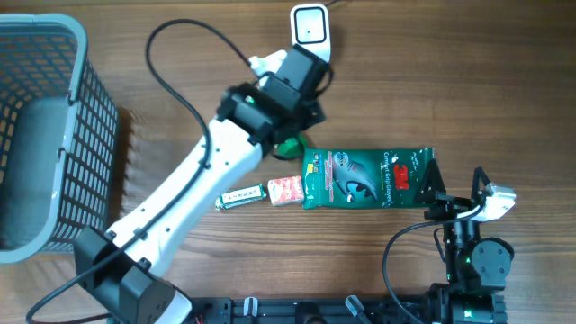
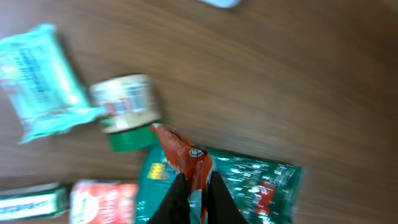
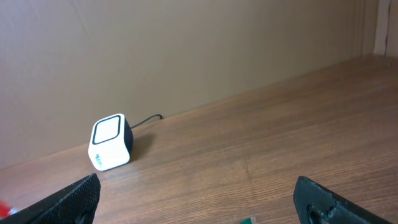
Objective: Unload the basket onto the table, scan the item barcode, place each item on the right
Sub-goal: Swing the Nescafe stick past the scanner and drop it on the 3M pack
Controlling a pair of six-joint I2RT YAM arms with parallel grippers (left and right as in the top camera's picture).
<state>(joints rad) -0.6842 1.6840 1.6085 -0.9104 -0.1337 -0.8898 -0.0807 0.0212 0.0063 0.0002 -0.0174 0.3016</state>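
At table (image 1: 504,108) centre: green glove pack (image 1: 364,177), lying below the white scanner (image 1: 310,25) and well apart from it. Left tool (image 2: 194,180): pressed together, pinching a thin red packet. Right tool (image 1: 439,191): spread wide, holding nothing, at the pack's right edge. Beside pack: small jar (image 2: 124,102), red packet (image 1: 285,189).

The left arm (image 1: 207,171) hides the pinched packet (image 2: 186,155) overhead (its print blurred).
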